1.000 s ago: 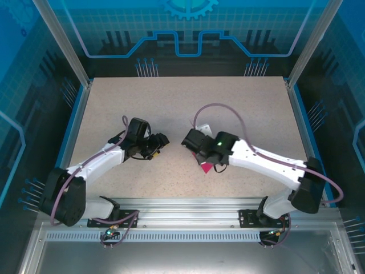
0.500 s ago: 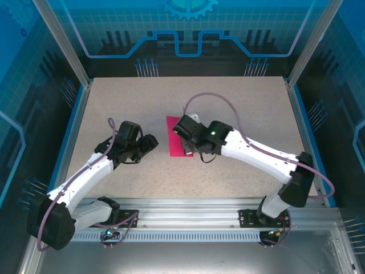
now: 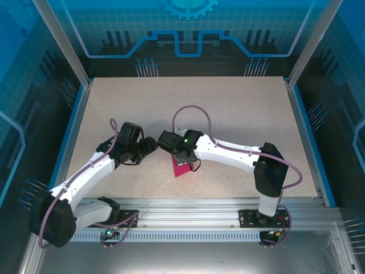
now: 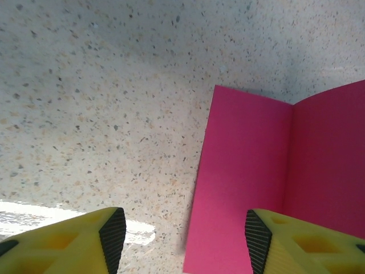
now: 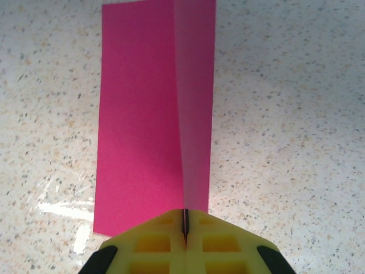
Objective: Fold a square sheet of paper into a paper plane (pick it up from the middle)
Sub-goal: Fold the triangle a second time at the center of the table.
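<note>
Right gripper (image 5: 185, 221): fingers pressed together, pinching the pink paper (image 5: 142, 125) on its centre crease at one edge. The paper is bent into a V along that crease and sits near-centre on the table (image 3: 239, 103), just under the right wrist. Left gripper (image 4: 181, 240): fingers spread, holding nothing, one over a paper flap, the other over bare table. Can't tell if the paper touches the table.

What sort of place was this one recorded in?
Probably an enclosed robot workcell in a lab: a speckled tabletop, aluminium frame posts with blue printed panels around it, and a metal mounting rail in front.
</note>
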Motion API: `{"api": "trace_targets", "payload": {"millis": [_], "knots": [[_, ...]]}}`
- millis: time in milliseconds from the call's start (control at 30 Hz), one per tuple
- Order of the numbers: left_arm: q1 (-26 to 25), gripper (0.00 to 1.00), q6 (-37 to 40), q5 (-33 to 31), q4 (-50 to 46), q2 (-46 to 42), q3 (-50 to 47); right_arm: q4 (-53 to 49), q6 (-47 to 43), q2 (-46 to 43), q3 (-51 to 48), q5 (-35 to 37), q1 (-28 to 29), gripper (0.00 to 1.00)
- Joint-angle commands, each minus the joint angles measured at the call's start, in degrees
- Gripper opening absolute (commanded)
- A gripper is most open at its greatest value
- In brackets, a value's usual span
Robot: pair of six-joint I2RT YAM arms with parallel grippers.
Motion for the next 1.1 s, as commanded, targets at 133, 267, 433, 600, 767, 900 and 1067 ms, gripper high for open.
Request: {"api": "trace_targets", "payload": {"millis": [133, 267, 433, 600, 767, 900, 1067], "knots": [[-0.56, 0.53, 2.05, 11.88, 10.41, 6.15, -0.9, 0.78, 5.74, -2.16, -4.4, -0.62, 0.44, 0.0], [-2.21, 0.48, 1.0, 14.27, 14.38, 11.53, 0.03, 5.6, 5.21, -0.65, -6.61, -4.8, 0.92, 0.0], [-4.82, 0.37, 0.03, 15.34, 15.81, 19.25, 2.39, 11.64, 1.89, -0.32, -8.82, -8.52, 0.85, 0.02], [-6.07, 0.26, -1.92, 16.03, 18.71, 24.86, 2.48, 16.39, -1.86, -1.34, -12.37, -10.75, 0.64, 0.06], [-6.99, 0.21, -2.94, 15.79, 20.14, 28.57, 2.47, 22.86, -5.6, -3.97, -17.99, -12.97, 0.8, 0.18], [-6.99, 0.2, -3.34, 15.57, 20.77, 29.92, 2.4, 25.26, -8.55, -5.82, -20.58, -12.43, 1.62, 0.25], [-7.1, 0.19, -3.21, 15.74, 20.95, 30.56, 2.55, 25.24, -11.58, -7.19, -22.12, -9.25, 3.48, 0.27]]}}
